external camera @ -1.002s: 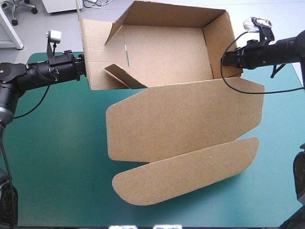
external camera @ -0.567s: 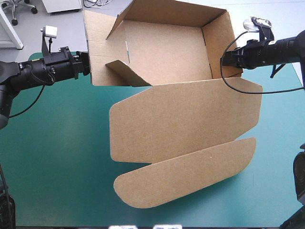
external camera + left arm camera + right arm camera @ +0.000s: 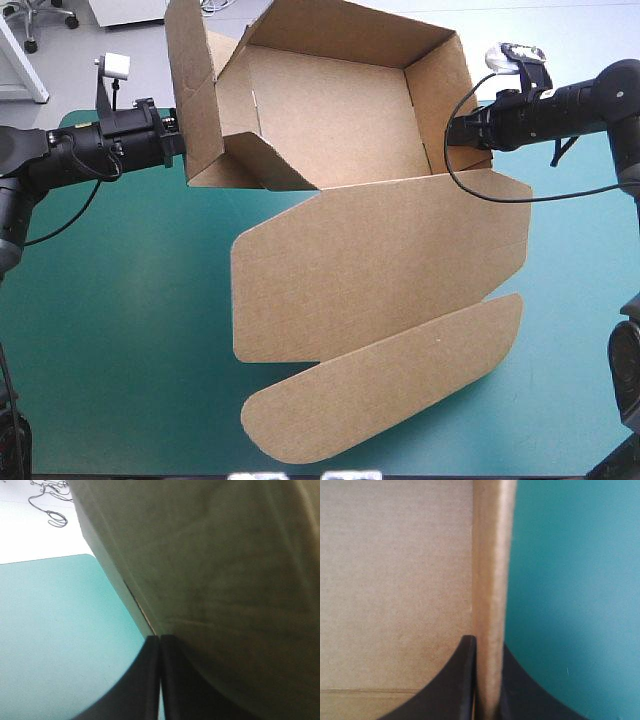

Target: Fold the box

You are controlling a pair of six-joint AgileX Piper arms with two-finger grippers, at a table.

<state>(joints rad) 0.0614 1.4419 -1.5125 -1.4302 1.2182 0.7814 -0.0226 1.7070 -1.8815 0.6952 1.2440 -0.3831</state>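
Box (image 3: 340,110): brown board, part-formed, an open tray with the lid flat. All places below are given relative to it.

- Table (image 3: 120,300), teal-green cover: lies under the box. The lid and the tuck flap are held up above it. The tray's far wall (image 3: 340,25) shows past the table's far edge.
- Tray: far wall and right wall (image 3: 440,100) are up. The left wall (image 3: 190,90) is up and stands taller than the others. A small inner flap (image 3: 262,158) leans in from the left wall across the tray floor.
- Lid (image 3: 380,260): spread flat on the near side of the tray and joined to it along the tray's near edge.
- Tuck flap (image 3: 380,385): rounded ends, continues off the lid's near edge, also flat.
- Left gripper (image 3: 178,140): at the outer face of the left wall, low on it. In the left wrist view its black fingers (image 3: 142,685) are pressed all but together. The wall's edge runs straight into the seam at their tips and the board fills the space ahead. Read as pushing that wall.
- Right gripper (image 3: 455,135): at the near end of the right wall. In the right wrist view its fingers (image 3: 457,685) are nipped on the wall's edge, one inside the tray and one outside, with the board standing between them.
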